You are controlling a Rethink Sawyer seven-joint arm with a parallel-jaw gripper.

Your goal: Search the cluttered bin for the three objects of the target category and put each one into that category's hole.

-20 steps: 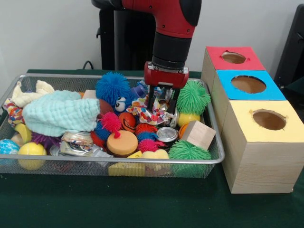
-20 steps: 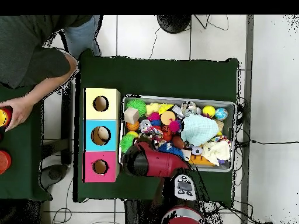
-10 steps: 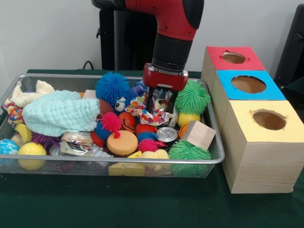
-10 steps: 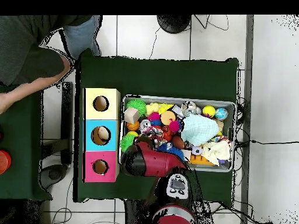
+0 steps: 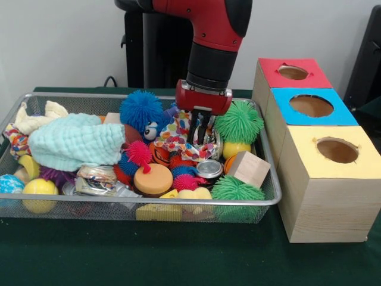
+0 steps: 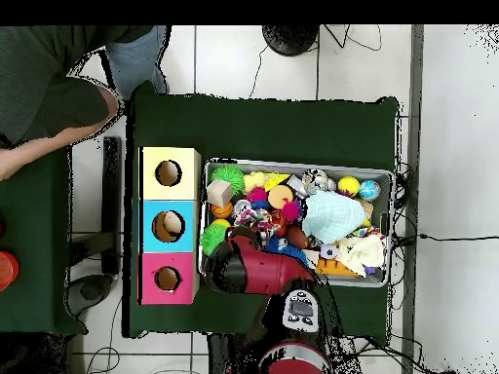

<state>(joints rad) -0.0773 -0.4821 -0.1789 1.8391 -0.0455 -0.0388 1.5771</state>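
Right, the black two-fingered gripper point(image 5: 202, 128) under the red and black arm point(image 5: 215, 36) is down among the clutter, its fingers pinched on a crinkled piece of multicoloured patterned fabric point(image 5: 181, 136), which still rests on the pile beneath it; just beside it on one side sits a spiky green rubber ball point(image 5: 239, 122), with a yellow ball point(image 5: 236, 148) tucked under that; on the other side a fuzzy blue ball with googly eyes point(image 5: 143, 112) leans against the cloth; below the gripper lie a small silver tin lid point(image 5: 209, 168), a pale wooden cube point(image 5: 248, 168), a second green spiky ball point(image 5: 236, 189), pink spiky balls point(image 5: 139, 153) and an orange disc point(image 5: 153, 179); further off, a folded mint green washcloth point(image 5: 76, 142) covers much of that end of the wire mesh bin point(image 5: 143, 206); beside the bin stand three wooden boxes in a row, the red-topped box point(image 5: 293, 72), the blue-topped box point(image 5: 311, 106) and the yellow-topped box point(image 5: 336, 152), each with a round hole; from overhead, the arm covers the bin's corner nearest the red-topped box, and a person's forearm point(image 6: 34, 156) shows at the edge.
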